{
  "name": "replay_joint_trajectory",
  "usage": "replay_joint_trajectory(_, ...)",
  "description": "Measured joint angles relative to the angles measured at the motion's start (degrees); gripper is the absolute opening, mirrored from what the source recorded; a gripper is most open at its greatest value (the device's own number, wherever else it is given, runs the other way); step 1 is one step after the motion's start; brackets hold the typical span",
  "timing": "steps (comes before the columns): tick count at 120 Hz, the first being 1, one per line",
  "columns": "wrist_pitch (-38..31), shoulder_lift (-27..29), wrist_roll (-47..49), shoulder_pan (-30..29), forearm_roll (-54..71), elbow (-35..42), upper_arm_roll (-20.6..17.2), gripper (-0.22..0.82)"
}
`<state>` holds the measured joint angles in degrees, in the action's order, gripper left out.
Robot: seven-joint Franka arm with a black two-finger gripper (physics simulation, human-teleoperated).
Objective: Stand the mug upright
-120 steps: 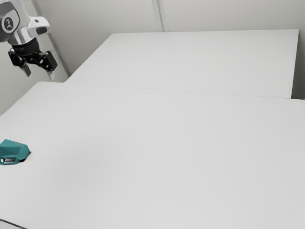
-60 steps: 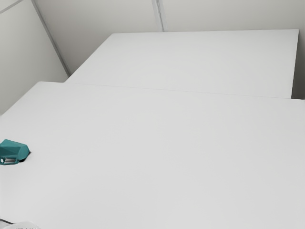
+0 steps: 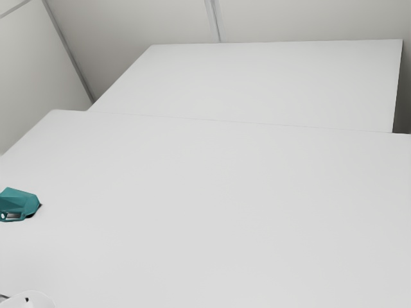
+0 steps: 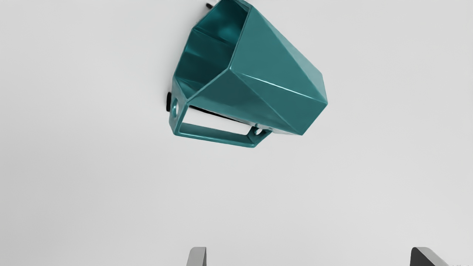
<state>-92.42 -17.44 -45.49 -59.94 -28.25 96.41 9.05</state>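
The teal faceted mug lies on its side on the table at the exterior view's left edge, partly cut off, with its handle low on the side nearer the camera. In the wrist view the same mug shows its dark open mouth and its narrower base, with the angular handle on the side facing my fingers. My gripper is open, its two fingertips wide apart with nothing between them, and a stretch of bare table shows between them and the handle.
The white table spreads beyond the mug toward the exterior view's right. A second white surface stands behind it. A rounded white arm part shows at the exterior view's lower left corner.
The arm and gripper have left the exterior view's upper left, and a white arm part has come in at the lower left corner. The mug has stayed where it was.
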Motion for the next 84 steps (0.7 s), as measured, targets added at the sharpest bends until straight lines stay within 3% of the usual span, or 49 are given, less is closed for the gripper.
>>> replay_joint_trajectory(84,3.90,-23.45,-20.07,-1.07,-13.42,-22.21,-2.47,0.60)
